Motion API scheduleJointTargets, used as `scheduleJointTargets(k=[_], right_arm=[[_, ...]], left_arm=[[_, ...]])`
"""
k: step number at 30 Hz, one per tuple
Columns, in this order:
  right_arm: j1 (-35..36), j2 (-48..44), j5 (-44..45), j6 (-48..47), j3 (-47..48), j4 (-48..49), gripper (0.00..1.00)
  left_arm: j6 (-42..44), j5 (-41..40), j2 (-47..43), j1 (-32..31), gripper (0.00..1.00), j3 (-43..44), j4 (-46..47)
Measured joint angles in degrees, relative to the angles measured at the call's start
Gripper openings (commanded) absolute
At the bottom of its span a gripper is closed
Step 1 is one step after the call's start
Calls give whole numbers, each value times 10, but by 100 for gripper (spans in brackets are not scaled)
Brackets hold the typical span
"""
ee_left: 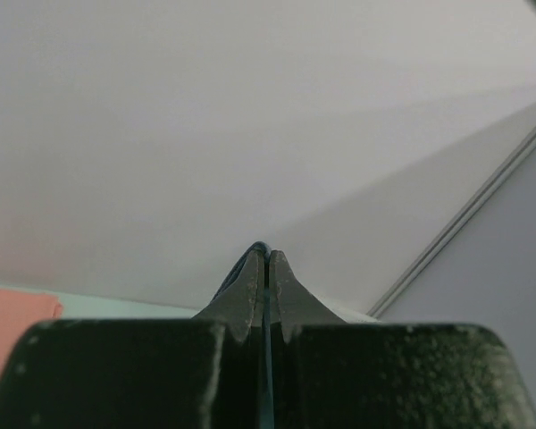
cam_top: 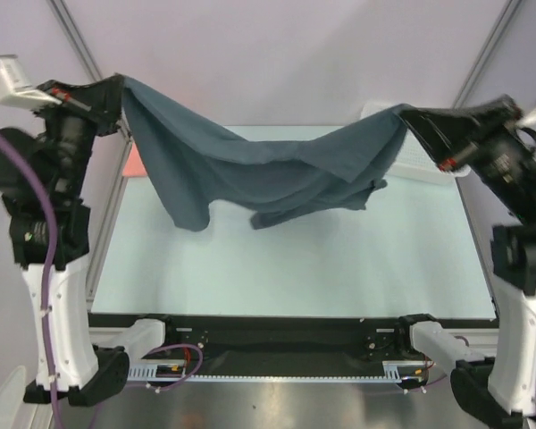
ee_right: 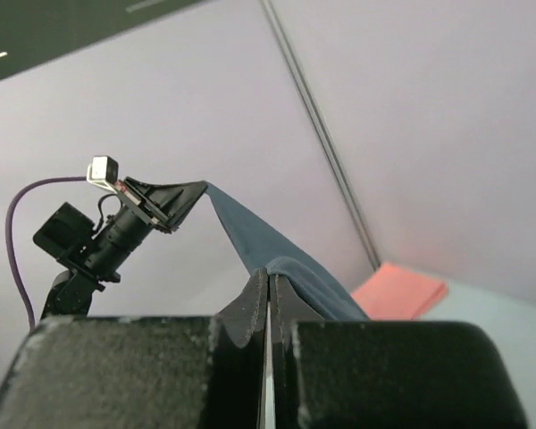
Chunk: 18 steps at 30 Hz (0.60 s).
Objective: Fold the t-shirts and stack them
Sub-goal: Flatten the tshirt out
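Hoisting slate-blue t-shirt (cam_top: 250,170) over table (cam_top: 295,268), left gripper (cam_top: 121,82) and right gripper (cam_top: 404,112) clamped tight on opposite edges, likely to spread it for folding; folded salmon-pink shirt (cam_top: 134,163) far left.

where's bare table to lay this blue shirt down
The near half of the table, between the hanging blue shirt and the near edge, is bare. The far corners are crowded: pink shirt left, white basket right.

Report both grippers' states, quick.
Left gripper: closed, holding one end of the blue-grey shirt.
Right gripper: closed, holding the other end of it.
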Motion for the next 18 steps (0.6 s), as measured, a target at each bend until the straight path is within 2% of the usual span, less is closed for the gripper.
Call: scheduleJointTargets(k=[5, 8, 11, 15, 18], right_arm=[[0, -75, 30, -31, 49, -1, 0], [0, -81, 42, -37, 81, 9, 0], [0, -73, 63, -40, 61, 36, 0], [-2, 10, 74, -45, 30, 101, 0], [-8, 121, 80, -35, 37, 167, 0]], left_arm=[[-14, 5, -53, 0, 0, 33, 21], [-16, 10, -72, 0, 0, 65, 25], [-15, 9, -65, 0, 0, 79, 42], [-10, 6, -5, 0, 0, 80, 67], [-9, 1, 78, 0, 0, 92, 88]])
